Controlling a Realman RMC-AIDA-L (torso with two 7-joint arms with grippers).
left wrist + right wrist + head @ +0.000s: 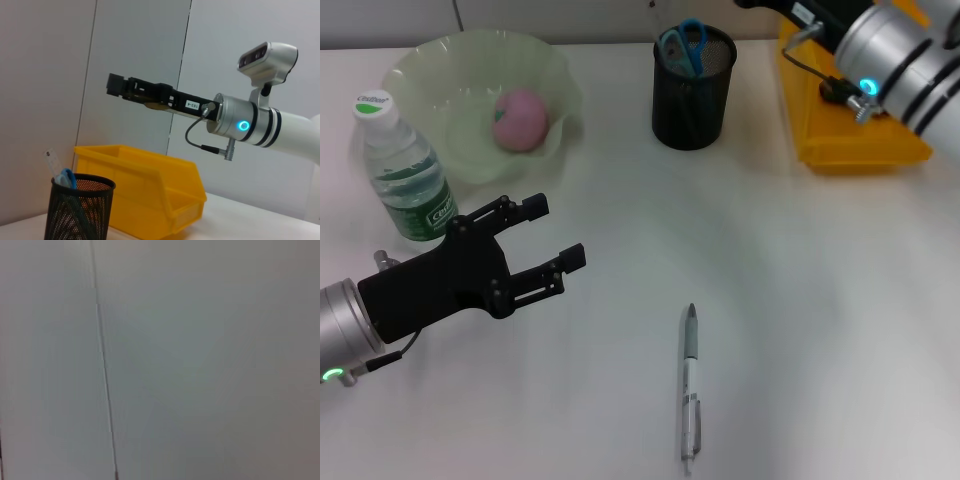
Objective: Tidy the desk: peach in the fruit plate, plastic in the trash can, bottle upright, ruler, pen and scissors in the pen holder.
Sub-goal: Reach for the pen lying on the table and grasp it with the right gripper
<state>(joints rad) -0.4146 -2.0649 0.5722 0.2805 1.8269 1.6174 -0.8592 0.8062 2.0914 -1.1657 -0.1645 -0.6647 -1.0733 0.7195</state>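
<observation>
Head view shows peach (521, 120) in the fruit plate (440, 70), bottle (404, 170) upright, scissors (685, 45) in the pen holder (693, 90); only the pen (690, 380) remains, lower centre on the surface, beside the left gripper (552, 235), fingers open.

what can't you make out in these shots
- Yellow bin: inside hidden by the right arm in the head view and by its wall in the left wrist view.
- Right gripper: side-on, open or shut unclear.
- Pen holder: mesh hides its depths.
- Right wrist view: only blank wall.
</observation>
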